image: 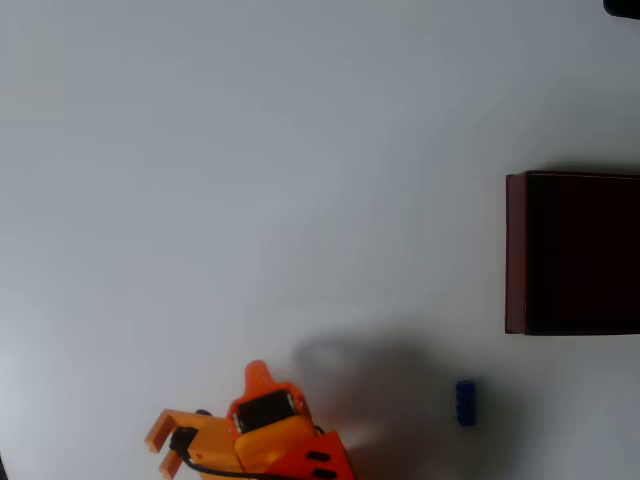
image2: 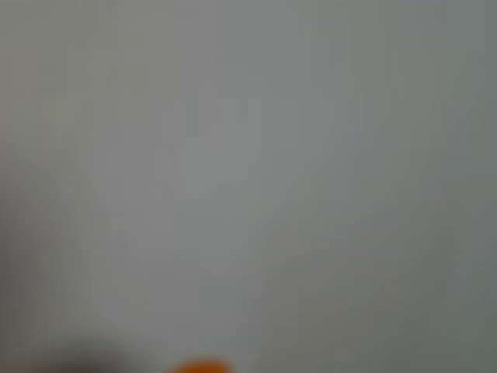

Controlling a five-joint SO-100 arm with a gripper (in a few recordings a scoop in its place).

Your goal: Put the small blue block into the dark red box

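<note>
One small blue block (image: 466,402), lower right of the overhead view. One dark red box (image: 516,252), at the right edge of that view, cut off by the frame. One orange arm (image: 270,440) at the bottom edge, left of centre, carrying one gripper (image: 168,447). One white table (image: 250,180) beneath it all. One dark scrap (image: 622,7) in the upper right corner, too little to name. One blurred orange sliver (image2: 200,366) at the bottom edge of the wrist view.
</note>
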